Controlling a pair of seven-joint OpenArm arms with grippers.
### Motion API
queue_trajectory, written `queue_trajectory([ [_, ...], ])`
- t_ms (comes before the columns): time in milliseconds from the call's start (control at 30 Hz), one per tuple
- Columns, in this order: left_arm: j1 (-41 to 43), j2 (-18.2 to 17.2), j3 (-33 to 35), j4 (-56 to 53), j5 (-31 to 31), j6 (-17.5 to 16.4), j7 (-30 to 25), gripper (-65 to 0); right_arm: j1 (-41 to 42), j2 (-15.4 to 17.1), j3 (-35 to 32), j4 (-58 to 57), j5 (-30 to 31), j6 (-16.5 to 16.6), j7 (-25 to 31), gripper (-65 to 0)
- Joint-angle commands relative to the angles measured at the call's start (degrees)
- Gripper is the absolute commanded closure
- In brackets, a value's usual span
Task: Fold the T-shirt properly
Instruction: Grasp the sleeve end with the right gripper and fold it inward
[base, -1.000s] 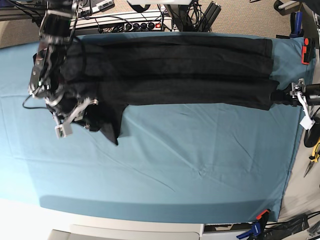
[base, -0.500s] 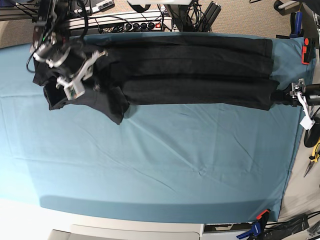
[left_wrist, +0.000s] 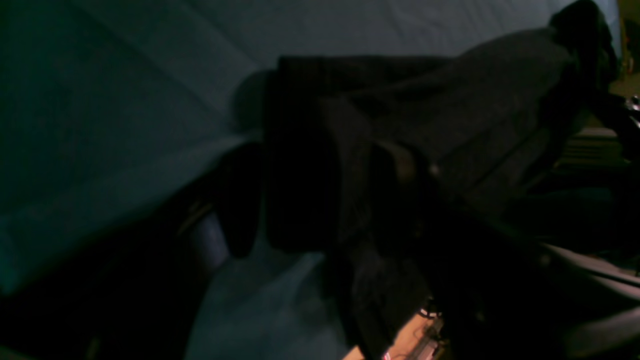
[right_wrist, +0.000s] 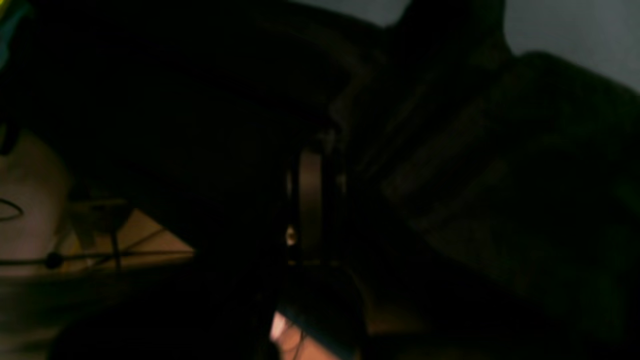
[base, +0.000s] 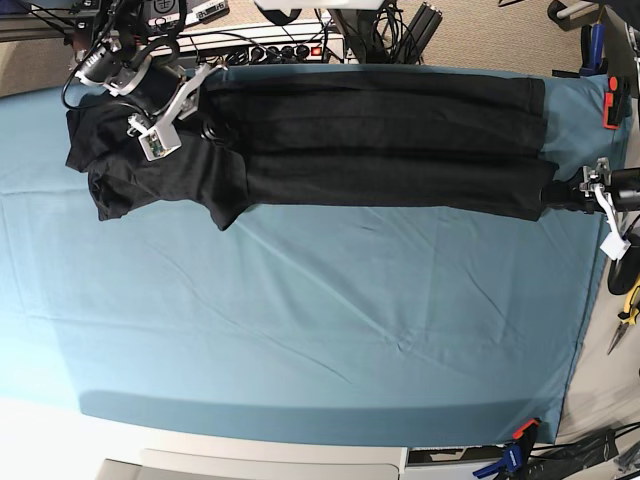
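Now the right tool, closed on the T-shirt, has carried the sleeve end toward the frame's upper left, holding it up above the tabletop; left tool state unclear.

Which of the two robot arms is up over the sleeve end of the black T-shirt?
The right arm, far left of the base view, over the T-shirt; the left arm is at the hem.
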Motion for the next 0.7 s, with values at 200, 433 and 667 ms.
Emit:
queue_trajectory([
  [200,-2.2,0.3,-0.7,0.7,-1.3,-0.3,-0.5,-35.2,0.2,-3.7,0.3,1.1,1.4,0.1,3.7,0.0],
  [433,-2.3,0.8,-0.7,0.7,-1.3,-0.3,-0.4,-35.2,1.7,-8.4,0.3,1.1,6.0,0.1,3.1,0.0],
  [667,-2.3,0.6,-0.7,0.7,-1.3,-0.3,0.1,-35.2,-0.3,-7.3,0.3,1.1,10.6,0.1,-2.2,0.0],
])
